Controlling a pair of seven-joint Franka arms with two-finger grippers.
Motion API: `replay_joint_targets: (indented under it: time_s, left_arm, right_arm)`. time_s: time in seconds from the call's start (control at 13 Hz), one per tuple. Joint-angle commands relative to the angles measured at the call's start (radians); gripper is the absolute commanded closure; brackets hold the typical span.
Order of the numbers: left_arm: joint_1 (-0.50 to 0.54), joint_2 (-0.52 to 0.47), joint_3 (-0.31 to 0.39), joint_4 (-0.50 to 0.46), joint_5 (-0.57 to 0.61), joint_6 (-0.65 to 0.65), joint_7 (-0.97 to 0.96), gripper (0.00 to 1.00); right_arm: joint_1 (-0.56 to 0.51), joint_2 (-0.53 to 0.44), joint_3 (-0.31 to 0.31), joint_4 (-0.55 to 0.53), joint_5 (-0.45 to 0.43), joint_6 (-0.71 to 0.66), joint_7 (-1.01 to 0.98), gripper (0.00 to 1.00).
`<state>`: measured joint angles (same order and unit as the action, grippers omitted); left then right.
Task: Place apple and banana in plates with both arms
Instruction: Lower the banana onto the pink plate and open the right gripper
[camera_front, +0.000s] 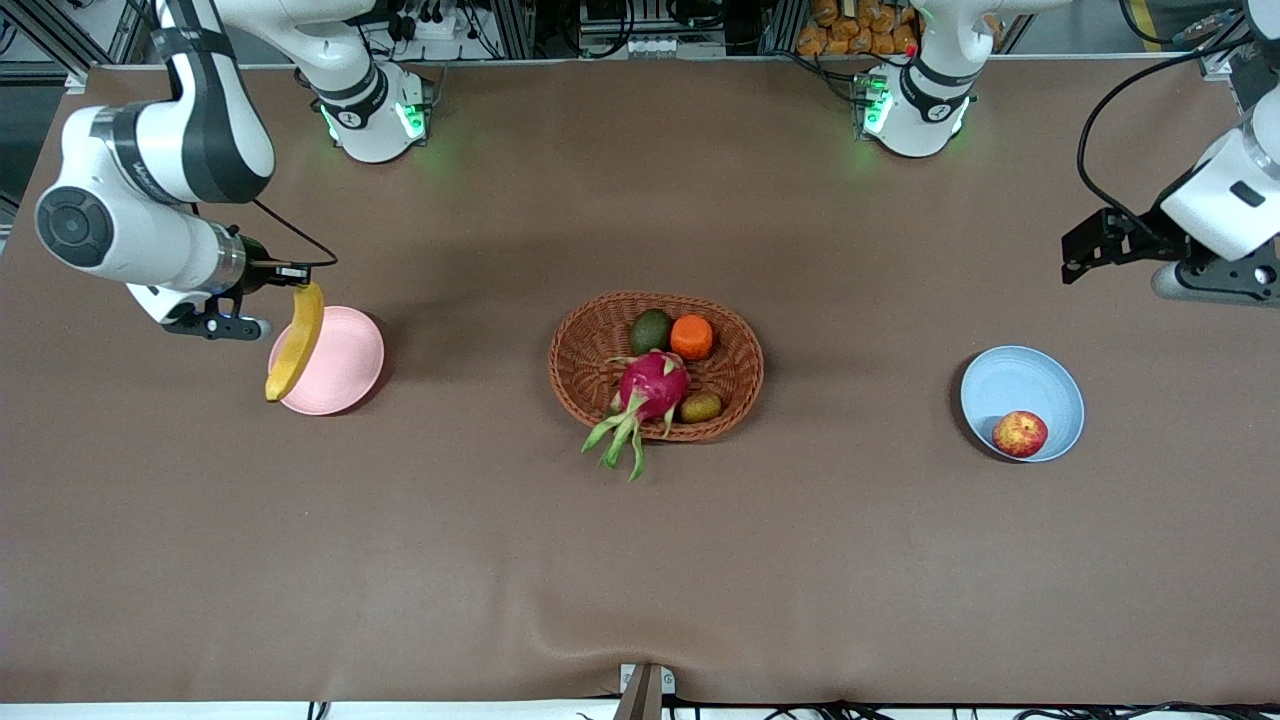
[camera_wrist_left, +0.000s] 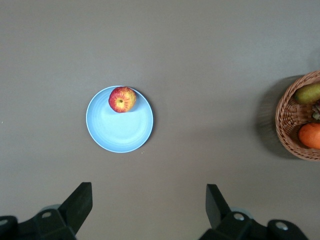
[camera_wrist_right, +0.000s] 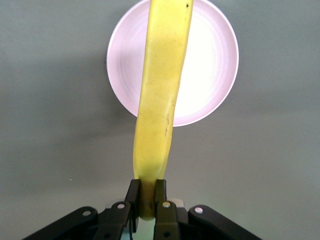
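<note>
While our right pincer (camera_wrist_right: 145, 199) clamped the long yellow banana (camera_front: 294, 342) over the pale pink round plate (camera_front: 345, 375), our left pincer (camera_wrist_left: 149, 206), fingers apart, hung above the desk (camera_front: 640, 560) near the light blue round plate (camera_front: 1035, 378) holding the small red-and-yellow apple (camera_front: 1019, 434).

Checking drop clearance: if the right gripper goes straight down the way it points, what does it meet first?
Likely the pink plate: the right gripper grips the banana by one end, and the banana's free end would probably touch it first; height unclear.
</note>
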<state>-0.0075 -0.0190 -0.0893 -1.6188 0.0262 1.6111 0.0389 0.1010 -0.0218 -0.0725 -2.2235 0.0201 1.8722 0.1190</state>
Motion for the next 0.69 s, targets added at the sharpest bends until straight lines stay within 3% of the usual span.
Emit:
replay_joint_targets:
  time_s: [0.0, 0.62]
  left_arm:
    - [-0.006, -0.038, 0.019, -0.041, -0.015, 0.004, 0.001, 0.0]
    - [-0.006, -0.041, 0.039, 0.011, -0.037, 0.018, -0.013, 0.0]
  right_arm:
    - [-0.064, -0.018, 0.014, -0.093, -0.011, 0.103, -0.068, 1.0]
    - [-0.083, 0.108, 0.016, -0.094, -0.011, 0.183, -0.122, 1.0]
